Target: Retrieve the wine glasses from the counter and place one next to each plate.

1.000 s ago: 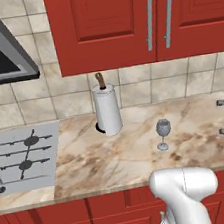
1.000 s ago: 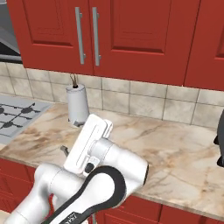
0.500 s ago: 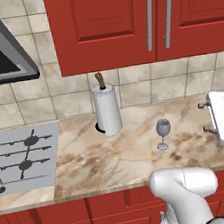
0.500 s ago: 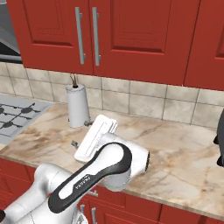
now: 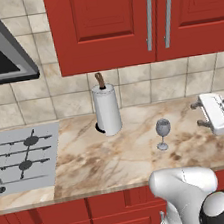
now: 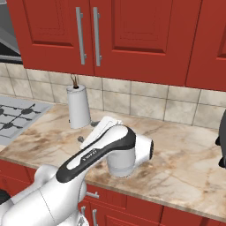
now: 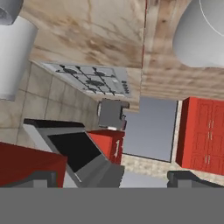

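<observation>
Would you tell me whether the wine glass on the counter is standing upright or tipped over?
Upright: the wine glass stands on its round foot on the counter, stem vertical and bowl on top, to the right of the paper towel roll.

We see our arm (image 6: 106,150): glossy white rounded shells, a black band with small lettering, a dark round joint cap.

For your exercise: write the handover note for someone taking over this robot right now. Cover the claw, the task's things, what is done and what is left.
Claw: open, empty, hanging over the counter to the right of the glass, apart from it.
Glass: one stands upright on the counter, right of the paper towel roll, untouched.
Done: nothing placed that these views show.
Left: grasp this glass, carry it to a plate and set it beside it; then do the same with the second glass at the other plate.
</observation>
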You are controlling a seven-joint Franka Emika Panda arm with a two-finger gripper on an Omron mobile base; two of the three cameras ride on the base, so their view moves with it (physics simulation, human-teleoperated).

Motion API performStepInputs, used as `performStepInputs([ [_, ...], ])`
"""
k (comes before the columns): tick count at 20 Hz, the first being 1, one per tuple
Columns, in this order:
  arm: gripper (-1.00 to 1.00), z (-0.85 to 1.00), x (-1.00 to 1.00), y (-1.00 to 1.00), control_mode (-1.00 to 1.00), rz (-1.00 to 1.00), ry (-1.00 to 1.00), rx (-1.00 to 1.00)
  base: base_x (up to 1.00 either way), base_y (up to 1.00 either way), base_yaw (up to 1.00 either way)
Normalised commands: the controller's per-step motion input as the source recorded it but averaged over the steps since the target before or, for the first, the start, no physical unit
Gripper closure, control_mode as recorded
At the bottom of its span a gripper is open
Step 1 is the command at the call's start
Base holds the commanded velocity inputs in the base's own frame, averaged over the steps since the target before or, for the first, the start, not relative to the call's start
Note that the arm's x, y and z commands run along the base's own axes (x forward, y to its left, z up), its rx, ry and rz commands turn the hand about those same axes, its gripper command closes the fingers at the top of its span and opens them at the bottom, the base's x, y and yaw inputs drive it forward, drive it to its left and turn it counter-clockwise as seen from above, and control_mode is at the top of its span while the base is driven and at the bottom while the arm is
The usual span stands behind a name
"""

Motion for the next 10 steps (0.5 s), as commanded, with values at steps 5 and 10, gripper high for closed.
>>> performStepInputs([
  [5, -1.00, -0.16, 0.07, -0.13, -1.00, -0.01, 0.01, 0.00, 0.00, 0.00, 0.00],
  [10, -1.00, -0.26, 0.08, -0.01, -1.00, -0.02, 0.05, -0.01, 0.00, 0.00, 0.00],
])
